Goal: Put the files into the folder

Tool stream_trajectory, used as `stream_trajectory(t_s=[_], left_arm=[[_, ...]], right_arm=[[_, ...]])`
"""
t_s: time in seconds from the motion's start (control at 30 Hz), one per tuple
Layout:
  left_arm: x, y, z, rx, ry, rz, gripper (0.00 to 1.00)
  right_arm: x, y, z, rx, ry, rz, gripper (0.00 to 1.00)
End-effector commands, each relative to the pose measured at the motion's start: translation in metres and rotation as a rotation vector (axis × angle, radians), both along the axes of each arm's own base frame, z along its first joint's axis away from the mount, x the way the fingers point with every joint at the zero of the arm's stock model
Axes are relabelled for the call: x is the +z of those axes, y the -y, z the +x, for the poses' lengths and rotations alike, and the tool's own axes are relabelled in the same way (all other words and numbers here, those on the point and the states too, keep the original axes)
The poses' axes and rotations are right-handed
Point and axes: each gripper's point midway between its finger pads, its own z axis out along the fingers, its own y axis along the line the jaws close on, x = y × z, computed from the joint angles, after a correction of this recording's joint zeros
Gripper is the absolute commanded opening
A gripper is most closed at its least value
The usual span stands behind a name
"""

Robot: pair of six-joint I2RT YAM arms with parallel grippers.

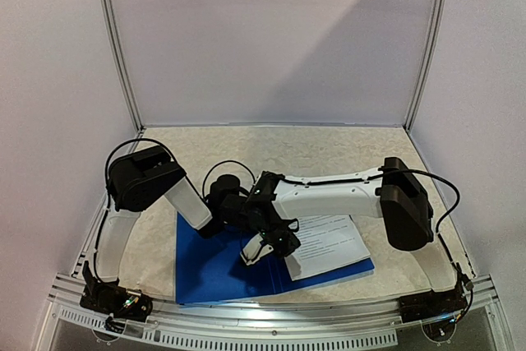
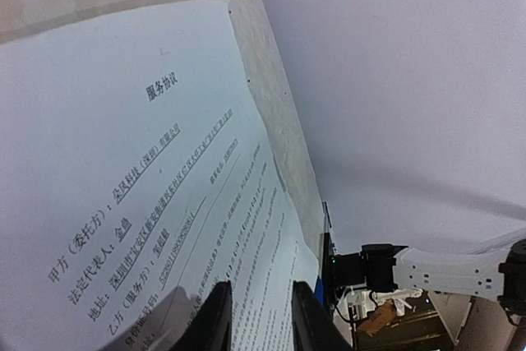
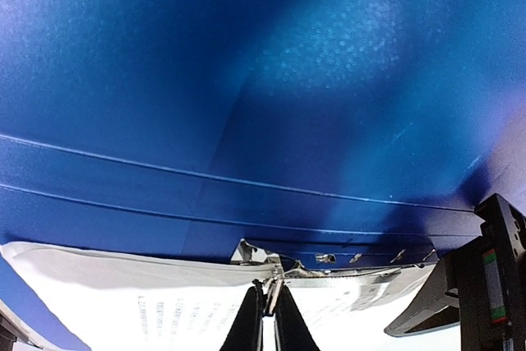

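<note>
the fingers (image 3: 246, 328) of the right gripper (image 3: 269, 310) are pinched almost together on a thin silver tab of the clip (image 3: 329, 259), at the spine of the open folder (image 3: 246, 80). the clip runs along the spine, side to side across the right wrist view. bare blue cover lies beyond it, and the sheets (image 3: 148, 302) are on the near side with their edge right up against it.

the left gripper (image 2: 261, 318) has its fingers (image 2: 215, 322) a narrow gap apart, low over the printed face of the top sheet. the page shows flat through the gap, and i cannot tell whether they touch it.

from above, the folder lies open on the table (image 1: 329, 150) with the sheets a little askew on its right half. both grippers meet over the middle. so the paper lies to the right of the spine, the right gripper is the one at the clip, and the left is the one over the paper. my guess is that the next move turns on sliding that paper edge toward and under the clip, squared to the line of the spine.
</note>
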Motion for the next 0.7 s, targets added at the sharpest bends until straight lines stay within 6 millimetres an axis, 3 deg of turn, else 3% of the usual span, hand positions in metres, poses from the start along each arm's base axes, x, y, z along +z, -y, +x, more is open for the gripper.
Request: stream_trajectory(t_s=[0.0,0.47,0.67], left_arm=[[-0.1,-0.019,-0.041,-0.033,-0.208,0.248,0.26],[-0.1,-0.017,-0.042,-0.043,-0.209,0.244,0.26],[-0.103,-0.017,-0.043,-0.045,-0.22,0.251,0.26]], right_arm=[[-0.003,-0.013,0.003,0.015,0.024,0.049,0.06],[-0.008,-0.007,-0.005,0.008,-0.022,0.024,0.0],[-0.01,0.018,-0.009,0.12,0.02,-0.128,0.0]])
